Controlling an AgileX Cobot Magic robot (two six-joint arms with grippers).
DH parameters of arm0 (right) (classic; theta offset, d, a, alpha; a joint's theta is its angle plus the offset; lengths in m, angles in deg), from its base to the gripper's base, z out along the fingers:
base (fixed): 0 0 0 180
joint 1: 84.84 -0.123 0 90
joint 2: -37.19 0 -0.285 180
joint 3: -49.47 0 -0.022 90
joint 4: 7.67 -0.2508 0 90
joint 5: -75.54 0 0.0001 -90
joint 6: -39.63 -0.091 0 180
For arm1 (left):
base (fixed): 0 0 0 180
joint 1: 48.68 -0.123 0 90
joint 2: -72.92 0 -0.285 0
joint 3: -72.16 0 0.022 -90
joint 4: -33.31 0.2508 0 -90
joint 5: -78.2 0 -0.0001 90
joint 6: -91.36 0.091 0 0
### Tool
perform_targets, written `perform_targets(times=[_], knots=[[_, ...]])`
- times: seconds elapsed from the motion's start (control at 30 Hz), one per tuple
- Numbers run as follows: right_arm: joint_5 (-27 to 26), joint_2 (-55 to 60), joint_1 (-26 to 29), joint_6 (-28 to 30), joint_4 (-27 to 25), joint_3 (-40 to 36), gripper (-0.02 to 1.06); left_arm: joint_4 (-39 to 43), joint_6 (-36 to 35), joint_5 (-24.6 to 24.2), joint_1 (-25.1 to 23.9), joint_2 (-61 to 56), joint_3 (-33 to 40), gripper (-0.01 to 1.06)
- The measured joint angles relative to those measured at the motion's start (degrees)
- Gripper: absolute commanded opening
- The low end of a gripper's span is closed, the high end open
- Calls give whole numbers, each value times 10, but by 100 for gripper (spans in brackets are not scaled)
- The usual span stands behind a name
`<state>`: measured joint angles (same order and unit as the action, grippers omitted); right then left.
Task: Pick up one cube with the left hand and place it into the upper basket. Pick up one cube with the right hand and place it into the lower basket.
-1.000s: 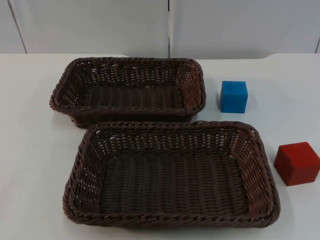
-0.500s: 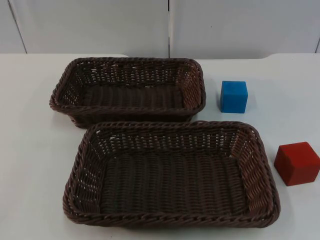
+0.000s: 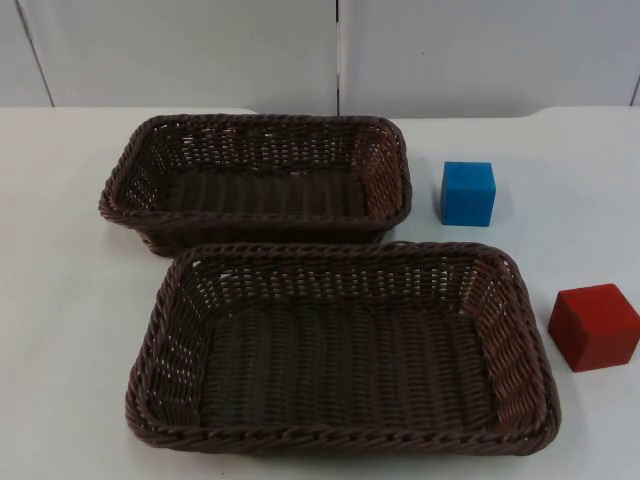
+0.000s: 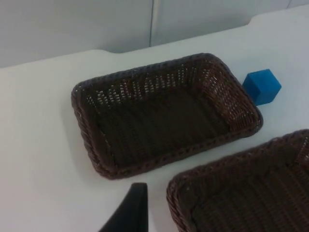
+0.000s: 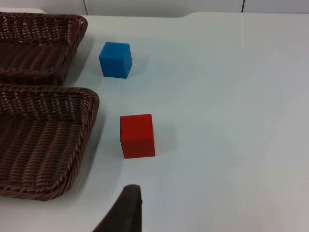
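Two empty brown wicker baskets lie on the white table, the upper basket (image 3: 118,185) behind the lower basket (image 3: 340,442). To the right of the upper basket stands a blue cube (image 3: 468,193). A red cube (image 3: 594,327) rests right of the lower basket. My left gripper (image 4: 129,212) hovers high over the table, facing the upper basket (image 4: 81,118) and the blue cube (image 4: 261,86). My right gripper (image 5: 126,212) hangs above the table, just short of the red cube (image 5: 137,136), with the blue cube (image 5: 115,59) farther off. Neither gripper holds anything.
The grey partition wall (image 3: 340,50) closes the table at the back. Bare white table top (image 5: 231,121) stretches to the right of both cubes. The two baskets nearly touch each other.
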<state>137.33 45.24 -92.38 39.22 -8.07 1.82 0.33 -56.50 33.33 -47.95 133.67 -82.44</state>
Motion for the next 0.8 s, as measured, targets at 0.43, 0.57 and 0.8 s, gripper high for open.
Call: perform_targets(times=[0.43,0.57,0.8], knots=[[0,0,0,0,0,0,105,-36,68,5,0,122,-90,105],[0,0,0,0,0,0,105,-48,85,5,0,152,-124,105],[0,0,0,4,0,0,105,-60,113,6,37,214,-199,105]])
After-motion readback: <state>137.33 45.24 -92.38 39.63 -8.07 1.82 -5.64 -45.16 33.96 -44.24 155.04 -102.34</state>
